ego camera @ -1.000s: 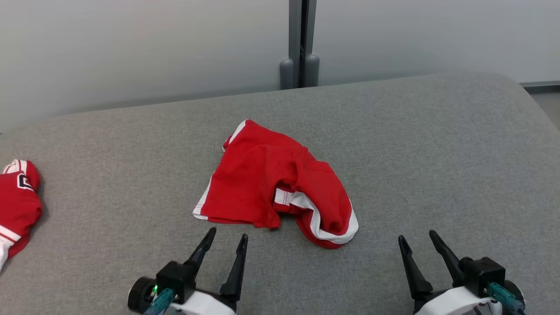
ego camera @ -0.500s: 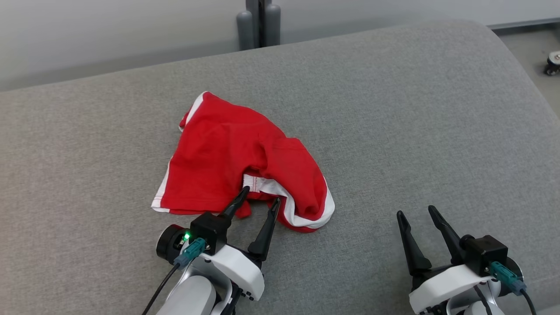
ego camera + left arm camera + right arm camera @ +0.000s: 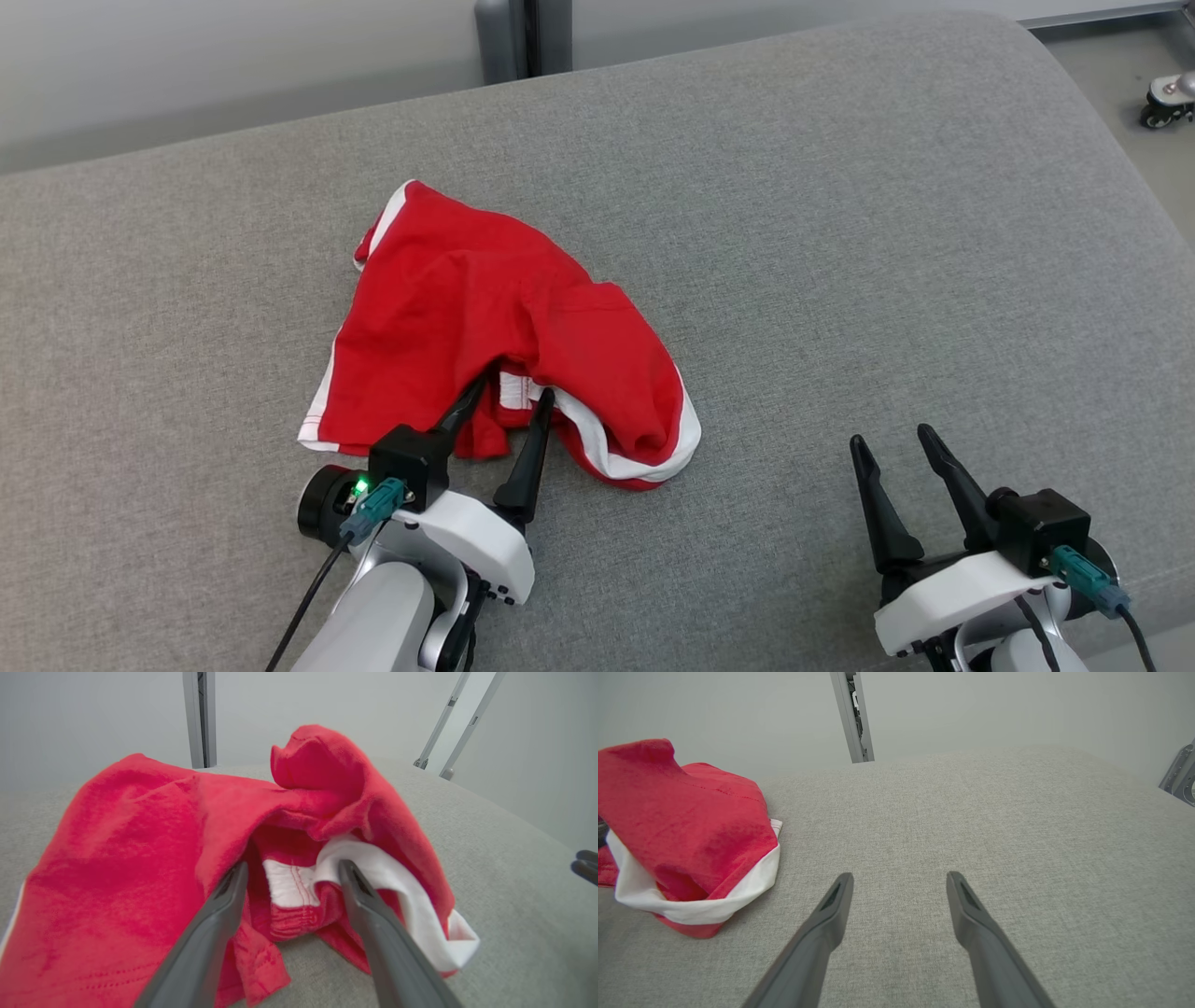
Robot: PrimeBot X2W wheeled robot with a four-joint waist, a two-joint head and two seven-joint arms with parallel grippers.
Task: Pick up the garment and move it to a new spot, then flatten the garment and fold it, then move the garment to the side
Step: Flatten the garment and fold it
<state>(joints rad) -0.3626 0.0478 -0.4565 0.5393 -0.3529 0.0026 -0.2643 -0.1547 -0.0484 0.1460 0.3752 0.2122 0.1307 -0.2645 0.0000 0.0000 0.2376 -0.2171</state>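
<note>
red shorts (image 3: 485, 317) with white trim lie crumpled centre-left on the grey cushion (image 3: 840, 233). left gripper (image 3: 513, 387), fingers spread, straddles their near fold, gripping nothing. right gripper (image 3: 889, 435), lower right, is likewise spread, well apart.

- I see bright, soft, even light; shadows under the crumpled red fabric garment (image 3: 485, 308) are faint.
- My left wrist view blurs that cloth up close.
- Both wrist views stretch at the edges.
</note>
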